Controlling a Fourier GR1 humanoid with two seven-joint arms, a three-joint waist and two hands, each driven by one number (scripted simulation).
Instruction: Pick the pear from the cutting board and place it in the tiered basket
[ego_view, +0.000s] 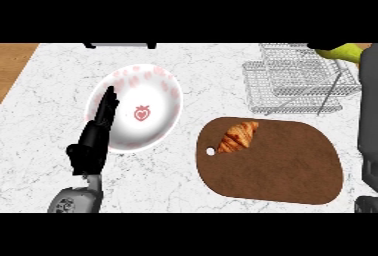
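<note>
The yellow-green pear (345, 50) is up at the top right edge, above the back right corner of the wire tiered basket (295, 82). My right hand (318, 46) is curled round it; only a dark bit of the hand shows, and its forearm (368, 105) runs along the right edge. The brown cutting board (280, 165) lies in front of the basket and carries only a croissant (238, 136). At the left my left hand (100, 127) rests open, fingers pointing up, over the edge of a plate.
A white plate (151, 87) with pink marks and a strawberry print sits left of centre. A dark appliance base (122, 45) shows at the back edge. Wooden surface (15, 62) borders the marble counter at the far left.
</note>
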